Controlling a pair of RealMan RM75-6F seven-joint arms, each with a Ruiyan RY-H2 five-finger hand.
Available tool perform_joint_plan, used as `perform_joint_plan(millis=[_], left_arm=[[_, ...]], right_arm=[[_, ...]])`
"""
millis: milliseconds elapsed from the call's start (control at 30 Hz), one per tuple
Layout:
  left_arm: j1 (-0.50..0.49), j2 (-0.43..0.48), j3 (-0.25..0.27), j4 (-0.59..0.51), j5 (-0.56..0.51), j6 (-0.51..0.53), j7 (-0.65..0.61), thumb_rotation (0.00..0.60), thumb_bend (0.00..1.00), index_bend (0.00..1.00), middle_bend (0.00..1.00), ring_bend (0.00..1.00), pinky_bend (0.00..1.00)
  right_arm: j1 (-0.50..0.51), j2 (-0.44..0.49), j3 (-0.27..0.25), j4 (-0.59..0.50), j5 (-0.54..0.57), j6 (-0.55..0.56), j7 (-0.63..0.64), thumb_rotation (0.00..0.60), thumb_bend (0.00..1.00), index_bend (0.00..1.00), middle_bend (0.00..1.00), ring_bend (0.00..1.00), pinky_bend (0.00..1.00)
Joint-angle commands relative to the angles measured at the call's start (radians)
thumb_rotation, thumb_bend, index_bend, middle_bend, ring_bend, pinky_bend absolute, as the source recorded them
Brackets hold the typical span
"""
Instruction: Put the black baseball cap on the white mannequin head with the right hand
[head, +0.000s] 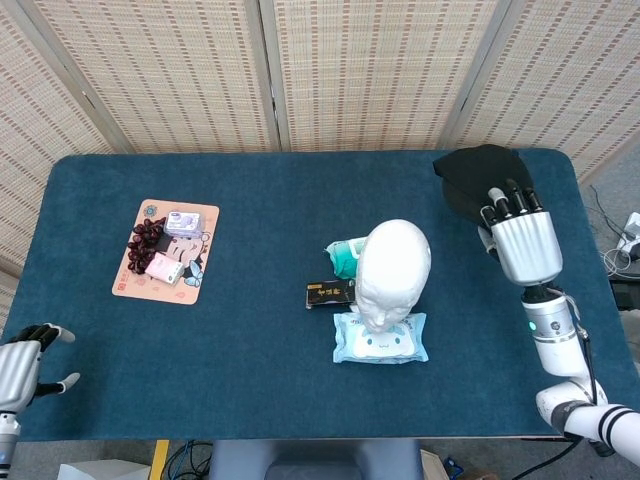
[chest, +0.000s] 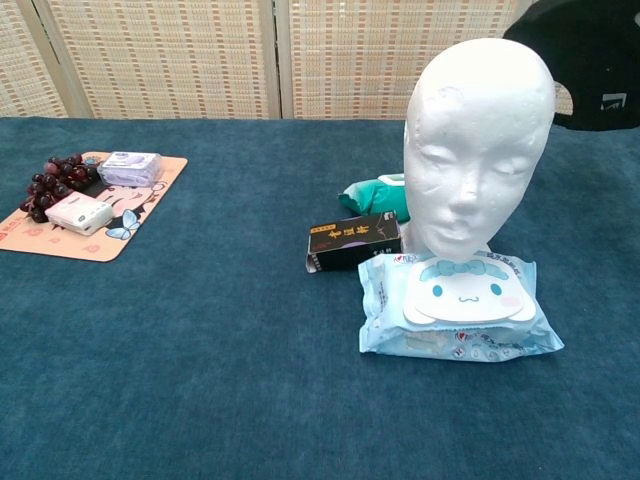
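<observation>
The white mannequin head (head: 393, 275) (chest: 478, 150) stands upright mid-table, facing the front edge. My right hand (head: 520, 238) grips the black baseball cap (head: 476, 180) (chest: 596, 62) and holds it in the air to the right of the head, at about crown height in the chest view. The hand itself is out of the chest view. My left hand (head: 22, 366) hovers open at the front left corner, holding nothing.
A pack of wet wipes (chest: 455, 306) lies in front of the mannequin head, with a black box (chest: 353, 242) and a green packet (chest: 375, 195) to its left. A tray (head: 164, 251) with grapes and small packs sits far left. Woven screens stand behind the table.
</observation>
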Motion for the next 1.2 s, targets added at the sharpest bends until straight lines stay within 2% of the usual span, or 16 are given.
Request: perform_joint_plan(millis=[33,333,700,867,1200], left_arm=[[0.002,0.003,-0.001,-0.003,0.002,0.005,-0.002,0.600,0.08,0.41,0.36,0.27,0.41],[0.006,0.014,-0.005,-0.009,0.004,0.015,-0.013,0.600,0.08,0.41,0.36,0.27,0.41],[0.008,0.015,-0.006,-0.012,0.005,0.018,-0.011,0.600,0.08,0.41,0.36,0.27,0.41],[0.010,0.014,-0.006,-0.009,0.004,0.021,-0.015,0.600,0.08,0.41,0.36,0.27,0.41],[0.005,0.011,-0.007,-0.006,-0.003,0.010,-0.005,0.600,0.08,0.41,0.36,0.27,0.41]], right_arm=[[0.024,0.042,0.001,-0.103,-0.044,0.003,-0.092,0.600,0.47,0.68,0.39,0.24,0.36],[0.020,0.095,-0.034,-0.312,-0.137,0.014,-0.271,0.600,0.47,0.68,0.39,0.24,0.36],[-0.009,0.155,-0.082,-0.461,-0.289,0.031,-0.408,0.600,0.47,0.68,0.39,0.24,0.36],[-0.035,0.175,-0.099,-0.483,-0.337,0.045,-0.434,0.600,0.47,0.68,0.39,0.24,0.36],[-0.063,0.180,-0.135,-0.457,-0.476,0.046,-0.509,0.600,0.47,0.68,0.40,0.24,0.36]])
